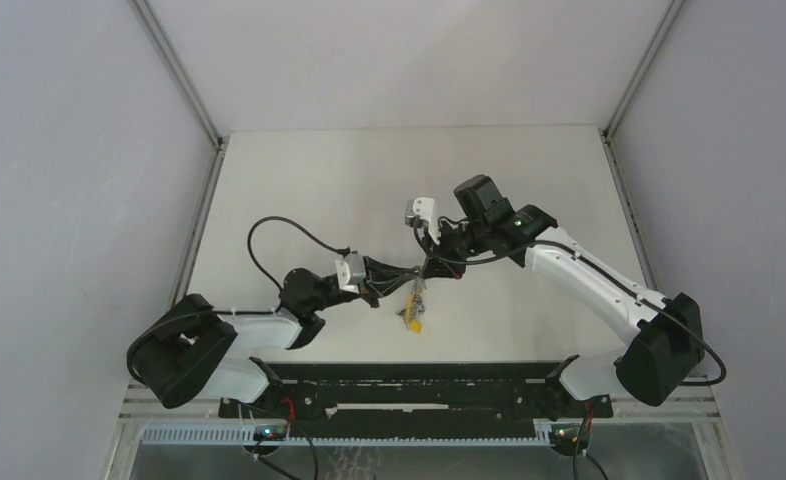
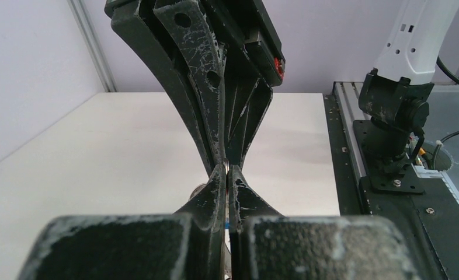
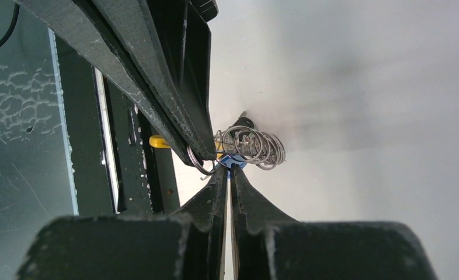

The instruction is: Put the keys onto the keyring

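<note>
Met tip to tip above mid counter, w/ left tool and right tool nose against nose. Closed tight on the left side, pinching a thin wire loop of the keyring, prob. to keep it steady and lifted. Closed also on the right side, apparently on the head of a blue key, exactly at the ring coils; looks like feeding the key into the coil gap. Hanging under the meeting point: rest of the bunch w/ a yellow bit, clear of the counter or touching it, cannot tell which. Held in the air, probably to leave the coils free to turn. Calls next for a very small, slow push, approx. along the wire. Risk of slipping, w/ so small a key between so big tools.
</note>
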Motion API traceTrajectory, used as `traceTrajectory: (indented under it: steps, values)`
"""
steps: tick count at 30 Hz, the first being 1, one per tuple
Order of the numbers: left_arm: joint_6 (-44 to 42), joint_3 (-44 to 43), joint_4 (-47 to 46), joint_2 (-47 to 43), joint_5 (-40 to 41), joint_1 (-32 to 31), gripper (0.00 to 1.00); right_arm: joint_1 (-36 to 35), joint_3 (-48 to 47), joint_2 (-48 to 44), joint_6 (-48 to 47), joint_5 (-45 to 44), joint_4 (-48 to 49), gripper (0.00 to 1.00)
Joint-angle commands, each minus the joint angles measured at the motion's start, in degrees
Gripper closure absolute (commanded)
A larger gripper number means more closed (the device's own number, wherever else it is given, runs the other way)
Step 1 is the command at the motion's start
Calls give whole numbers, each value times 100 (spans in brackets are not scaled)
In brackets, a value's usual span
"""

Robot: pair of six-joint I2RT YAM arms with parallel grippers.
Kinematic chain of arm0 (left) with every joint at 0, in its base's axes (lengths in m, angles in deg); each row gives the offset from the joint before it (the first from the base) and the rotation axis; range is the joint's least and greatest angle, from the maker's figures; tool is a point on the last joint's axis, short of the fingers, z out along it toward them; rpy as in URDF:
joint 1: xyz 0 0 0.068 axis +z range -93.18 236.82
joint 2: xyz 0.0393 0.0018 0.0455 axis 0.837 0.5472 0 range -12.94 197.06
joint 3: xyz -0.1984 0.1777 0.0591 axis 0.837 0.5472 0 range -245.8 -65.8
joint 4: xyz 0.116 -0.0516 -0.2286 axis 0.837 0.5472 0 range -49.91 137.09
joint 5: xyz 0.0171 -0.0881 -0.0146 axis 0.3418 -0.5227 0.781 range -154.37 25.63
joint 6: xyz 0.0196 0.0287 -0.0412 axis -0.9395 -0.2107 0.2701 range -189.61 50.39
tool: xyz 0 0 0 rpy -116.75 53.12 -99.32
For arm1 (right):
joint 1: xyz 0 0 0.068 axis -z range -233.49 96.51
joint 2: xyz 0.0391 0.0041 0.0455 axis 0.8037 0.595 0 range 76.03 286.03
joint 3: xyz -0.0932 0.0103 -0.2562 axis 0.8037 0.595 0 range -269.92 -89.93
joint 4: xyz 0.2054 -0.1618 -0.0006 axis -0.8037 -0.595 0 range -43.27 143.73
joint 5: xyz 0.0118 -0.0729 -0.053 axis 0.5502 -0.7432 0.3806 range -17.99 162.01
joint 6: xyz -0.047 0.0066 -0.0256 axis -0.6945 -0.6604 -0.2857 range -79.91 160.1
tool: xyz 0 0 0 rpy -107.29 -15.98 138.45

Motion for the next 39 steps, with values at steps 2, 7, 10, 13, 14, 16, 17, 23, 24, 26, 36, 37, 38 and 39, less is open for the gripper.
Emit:
traceTrajectory:
  steps: [2, 7, 10, 13, 14, 16, 17, 23, 24, 26, 36, 37, 38, 39]
  values:
    - [-138, 169, -577, -200, 257, 0, 100, 24, -35, -231, 284, -664, 190, 94]
    - [-135, 300, -576, -296, 528, 134, 100, -33, 55, -814, 489, -1744, -2, 81]
    - [-67, 379, -567, -370, 807, 234, 100, -100, 274, -1333, 789, -2439, 286, 73]
    - [16, 435, -570, -380, 1060, 318, 100, -99, 584, -1942, 1045, -2936, 672, 68]
    - [64, 443, -565, -371, 1153, 352, 100, -92, 687, -2143, 1121, -3104, 791, 67]
    - [157, 465, -564, -359, 1373, 424, 100, -56, 876, -2501, 1274, -3315, 946, 63]
    - [211, 491, -555, -364, 1486, 470, 100, -24, 974, -2660, 1312, -3329, 1002, 62]
    - [205, 343, 853, -811, 2241, 714, 100, 253, 1324, -3290, 1802, -3407, 980, 51]
    - [135, 271, 1224, -943, 2401, 715, 100, 312, 1378, -3349, 1915, -3462, 949, 49]
    - [73, 180, 1829, -1183, 2727, 715, 100, 430, 1425, -3456, 2112, -3641, 867, 41]
    - [2, -1158, 4494, -618, 3496, 724, 100, 507, 1837, -4529, 2445, -4331, 957, 0]
    - [13, -1345, 4733, -463, 3540, 724, 99, 503, 1943, -4687, 2577, -4547, 1011, 0]
    - [38, -1554, 5024, -292, 3580, 724, 98, 502, 2050, -4831, 2715, -4739, 1084, 0]
    - [80, -1735, 5205, -114, 3604, 724, 97, 501, 2130, -4971, 2820, -4901, 1145, 0]
